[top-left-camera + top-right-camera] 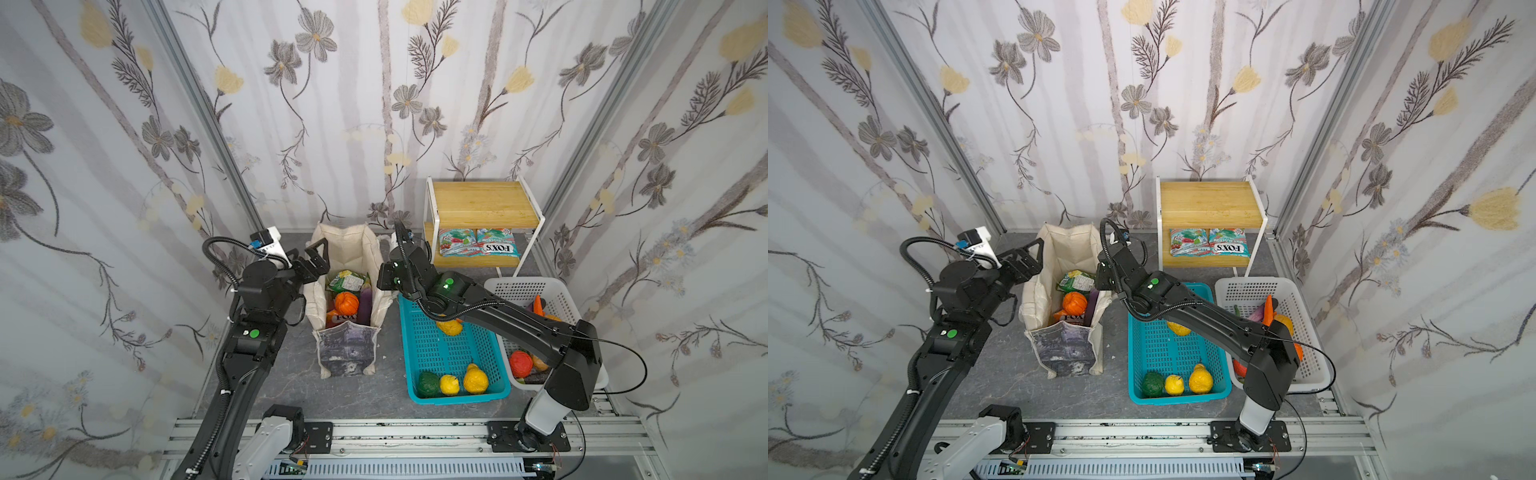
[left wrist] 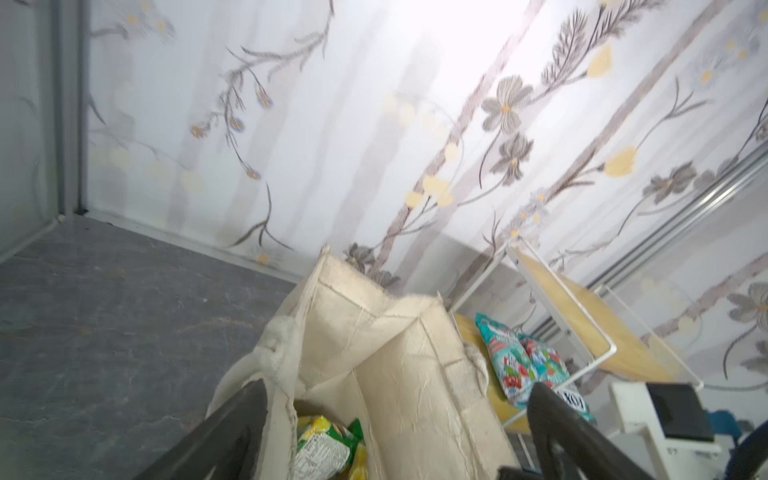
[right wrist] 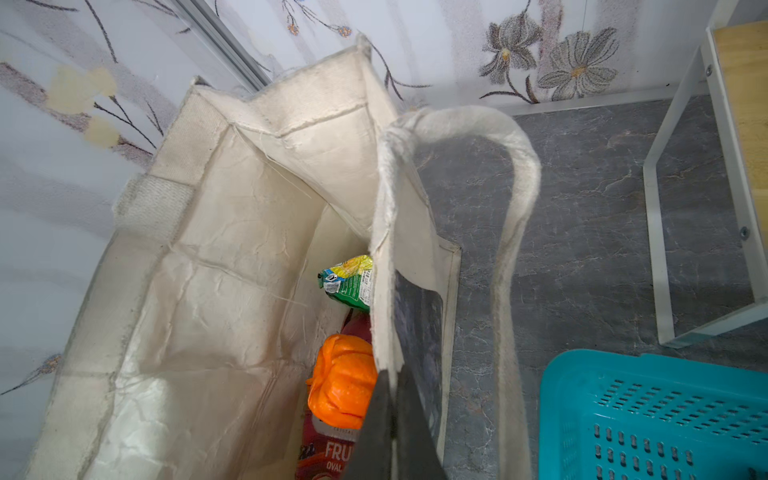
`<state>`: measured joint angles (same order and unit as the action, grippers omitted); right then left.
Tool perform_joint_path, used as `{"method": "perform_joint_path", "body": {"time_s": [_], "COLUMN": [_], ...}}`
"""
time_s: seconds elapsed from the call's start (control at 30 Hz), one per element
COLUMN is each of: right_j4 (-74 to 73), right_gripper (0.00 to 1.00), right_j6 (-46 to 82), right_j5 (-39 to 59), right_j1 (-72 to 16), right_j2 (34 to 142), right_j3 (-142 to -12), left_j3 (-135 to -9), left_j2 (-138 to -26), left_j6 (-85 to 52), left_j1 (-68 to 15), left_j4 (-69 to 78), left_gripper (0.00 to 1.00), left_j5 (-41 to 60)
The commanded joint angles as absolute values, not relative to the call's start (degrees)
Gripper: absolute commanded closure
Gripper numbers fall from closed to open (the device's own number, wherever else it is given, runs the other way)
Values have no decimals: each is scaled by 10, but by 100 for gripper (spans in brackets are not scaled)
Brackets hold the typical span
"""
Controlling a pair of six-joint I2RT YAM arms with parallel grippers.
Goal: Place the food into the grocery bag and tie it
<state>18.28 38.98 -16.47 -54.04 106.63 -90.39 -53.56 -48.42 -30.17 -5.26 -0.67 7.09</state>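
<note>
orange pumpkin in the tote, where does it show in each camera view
Top view: orange pumpkin inside the grocery bag, left of centre.
Top view: orange pumpkin, same spot in the bag.
Left wrist: not in it.
Right wrist: orange pumpkin, deep inside the bag.
Shared landmark: green snack packet, next to the pumpkin in the bag.

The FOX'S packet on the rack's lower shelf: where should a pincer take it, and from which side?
The FOX'S packet lies flat on the lower shelf, its far end tucked under the top board, so a straight-down reach looks blocked. Probably best: come in low from the open front and pinch its near edge from above and below.
</note>
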Motion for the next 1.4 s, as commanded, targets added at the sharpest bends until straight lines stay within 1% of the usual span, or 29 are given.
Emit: {"method": "perform_joint_path", "body": {"time_s": [0.0,0.07,0.2,0.3,0.37,0.53,0.67,0.73,0.8,0.87,1.0,1.13,1.2,1.3,1.37], "right_j4": [176,178,190,189,176,172,171,169,165,168,173,184,187,191,192], "right_gripper": [100,100,100,100,100,100,100,100,100,100,100,100,100,100,100], "right_j6": [393,391,389,385,382,376,374,371,361,357,360,361,363,363,364], "right_j5": [-185,-191,-192,-186,-178,-173,-172,-176,-197,-204,-198,-202,-207,-211,-213], "right_j1": [-539,-537,-534,-534,-534,-533,-533,-534,-545,-551,-551,-551,-551,-551,-550], "right_j2": [1066,1067,1068,1061,1051,1043,1047,1050,1053,1059,1074,1085,1087,1089,1092], "right_j3": [-901,-900,-899,-890,-876,-867,-865,-865,-866,-871,-881,-892,-894,-896,-896], "left_j3": [-518,-491,-446,-385,-346,-286,-233,-216,-192,-168,-135,-123,-127,-136,-137], "left_j2": [-442,-414,-399,-392,-392,-384,-395,-387,-377,-382,-414,-444,-456,-478,-495], "left_j6": [-411,-475,-580,-708,-767,-823,-873,-878,-900,-929,-969,-996,-1005,-1010,-1016], "left_j1": [7,39,50,83,98,122,123,123,121,115,100,83,75,68,59], "left_j4": [14,7,-27,-41,-40,-41,-34,-30,8,70,179,247,274,295,316], "left_gripper": [0,0,0,0,0,0,0,0,0,4,20,29,36,36,33], "left_j5": [41,32,6,32,60,111,190,199,217,238,255,255,260,277,290]}}
